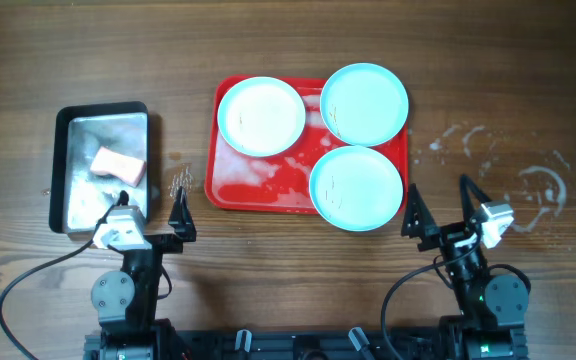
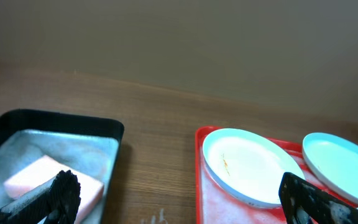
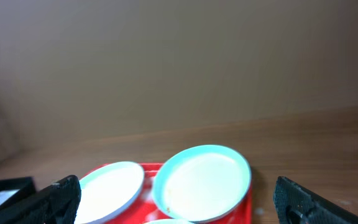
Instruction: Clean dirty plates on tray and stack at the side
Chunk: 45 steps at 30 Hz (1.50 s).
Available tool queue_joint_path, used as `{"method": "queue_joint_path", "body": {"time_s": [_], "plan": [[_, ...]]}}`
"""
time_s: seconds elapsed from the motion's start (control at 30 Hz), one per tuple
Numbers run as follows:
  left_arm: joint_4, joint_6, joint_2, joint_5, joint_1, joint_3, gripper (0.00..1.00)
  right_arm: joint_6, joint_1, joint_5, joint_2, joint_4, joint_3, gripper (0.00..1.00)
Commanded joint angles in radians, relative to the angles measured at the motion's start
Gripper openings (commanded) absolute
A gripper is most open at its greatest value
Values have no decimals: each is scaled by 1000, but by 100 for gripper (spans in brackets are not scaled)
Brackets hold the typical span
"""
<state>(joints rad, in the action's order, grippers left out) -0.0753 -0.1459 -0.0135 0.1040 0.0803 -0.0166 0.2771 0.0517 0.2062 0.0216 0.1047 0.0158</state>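
Note:
The red tray [image 1: 268, 185] lies at the table's middle, wet with white suds. Three pale blue plates sit on it: one at the back left [image 1: 261, 115], one at the back right [image 1: 365, 103] overhanging the rim, one at the front right [image 1: 357, 187]. My left gripper [image 1: 151, 210] is open and empty, near the tray's front left corner. My right gripper [image 1: 440, 205] is open and empty, just right of the front right plate. The left wrist view shows open jaws [image 2: 182, 205], the tray [image 2: 207, 193] and two plates [image 2: 250, 165] [image 2: 340, 162]. The right wrist view shows open jaws [image 3: 182, 208] and two plates [image 3: 201, 183] [image 3: 110, 186].
A silver metal pan [image 1: 98, 130] with a dark rim stands at the left and holds a pink sponge [image 1: 119, 165] in sudsy water; both show in the left wrist view, pan [image 2: 73, 121], sponge [image 2: 42, 177]. White suds streaks [image 1: 528, 185] mark the wood at the right.

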Motion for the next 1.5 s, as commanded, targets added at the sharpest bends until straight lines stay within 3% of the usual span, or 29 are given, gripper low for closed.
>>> {"method": "queue_joint_path", "body": {"time_s": [0.0,0.2,0.43,0.7,1.0,1.13,1.27,1.37,1.47], "plan": [[-6,-50,5,19,-5,-68,100,14,7,128,39,7,101,100],[-120,-61,-60,18,-5,-238,100,8,7,190,200,-43,286,100],[-304,-61,-264,18,-5,-492,100,-51,7,286,505,-209,586,100],[-621,-60,-699,14,-5,-943,100,-125,26,349,885,-570,1027,100],[-1094,-19,-1221,15,-5,-1471,100,-210,209,342,1342,-953,1569,100],[-1093,-28,-1359,31,-5,-1509,100,-200,220,343,1462,-886,1607,100],[-1079,-45,-1466,57,-5,-1509,100,-18,220,346,1566,-853,1607,100],[-1050,-45,-1537,43,-4,-1509,98,-12,220,350,1621,-856,1607,100],[-1043,-180,-1618,-26,-3,-1509,100,-12,222,357,1664,-866,1607,100]]}}
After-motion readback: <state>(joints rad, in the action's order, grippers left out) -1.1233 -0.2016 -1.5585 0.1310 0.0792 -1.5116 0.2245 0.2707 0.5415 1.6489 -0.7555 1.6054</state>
